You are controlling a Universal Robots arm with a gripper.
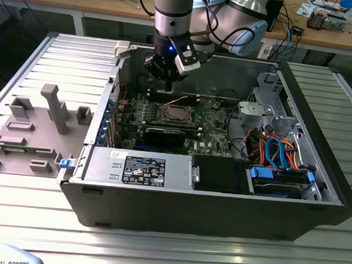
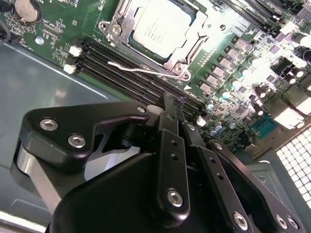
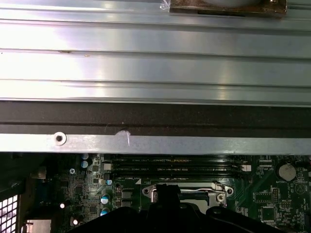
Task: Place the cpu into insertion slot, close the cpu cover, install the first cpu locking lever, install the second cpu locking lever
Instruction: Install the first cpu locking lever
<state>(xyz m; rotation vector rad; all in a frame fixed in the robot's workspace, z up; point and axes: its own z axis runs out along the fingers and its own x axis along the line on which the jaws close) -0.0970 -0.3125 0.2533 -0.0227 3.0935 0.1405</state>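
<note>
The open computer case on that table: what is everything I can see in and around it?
Computer case: one, dark grey, lying open on the ribbed metal table.
Circuit board: one, green, flat on the case floor.
Cpu: one, dull silver, seated in the insertion slot in the middle of the board.
Cpu cover: one, silver frame, lying closed around the chip.
Locking lever: one thin silver wire visible, beside the socket over the long black slots.
Cables: several, blue, orange and red, at the exterior view's right.
Grey fixture: one, outside the case at the exterior view's left.
Gripper: one, black, above the board's far edge, holding nothing.
</note>
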